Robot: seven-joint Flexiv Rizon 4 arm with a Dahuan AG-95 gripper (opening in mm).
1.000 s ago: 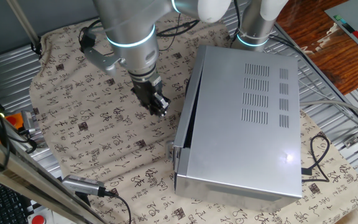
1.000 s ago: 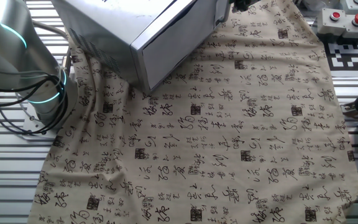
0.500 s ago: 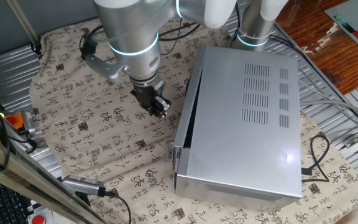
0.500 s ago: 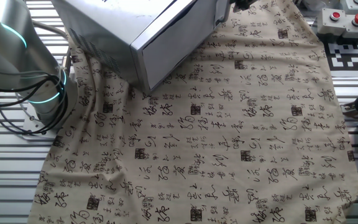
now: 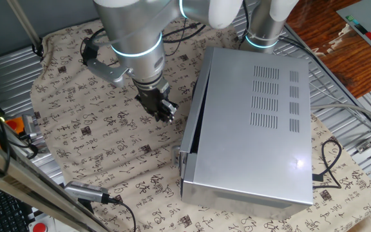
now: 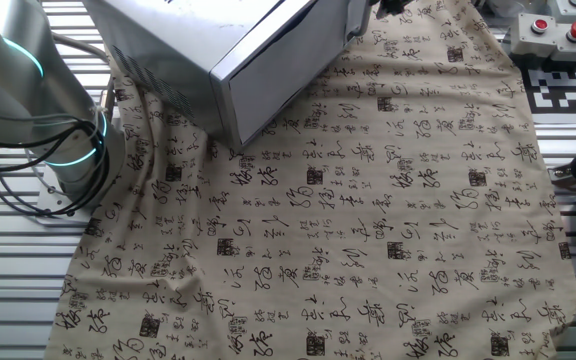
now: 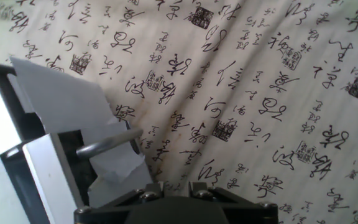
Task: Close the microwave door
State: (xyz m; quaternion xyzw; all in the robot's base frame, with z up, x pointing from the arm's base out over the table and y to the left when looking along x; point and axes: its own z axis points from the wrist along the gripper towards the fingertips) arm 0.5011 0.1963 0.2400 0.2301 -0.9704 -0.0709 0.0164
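The microwave (image 5: 250, 122) is placed on the right half of the cloth-covered table (image 5: 76, 135), its vented top panel facing up in one fixed view. The microwave door (image 5: 194, 113) is seen ajar: a narrow dark gap runs along the box's front edge, wider toward the near corner. In the other fixed view the door (image 6: 288, 65) appears as the pale front face at the cloth's far-left corner.

The gripper (image 5: 165, 111) is held above the cloth just left of the door, apart from it, fingers angled down toward the door face. Jaw state: the fingertips look close together in one fixed view, but whether they are fully shut cannot be told; nothing is held. In the hand view only the gripper base at the bottom edge is shown, with the door's frame and handle bar (image 7: 107, 142) at lower left.

Step judged in hand: approach, contact with the door not yet made. Task judged largely undone, though little travel is left for the door. The next move is judged to call for a sideways push against the door's outer face near its free edge, until the gap is closed.

Surroundings: cables (image 5: 330, 164) at the right edge behind the box; a red-buttoned box (image 6: 548, 28) at the far-right corner in the other fixed view. Nothing is seen between gripper and door. Risk noted: the box may slide on the loose cloth under the push.
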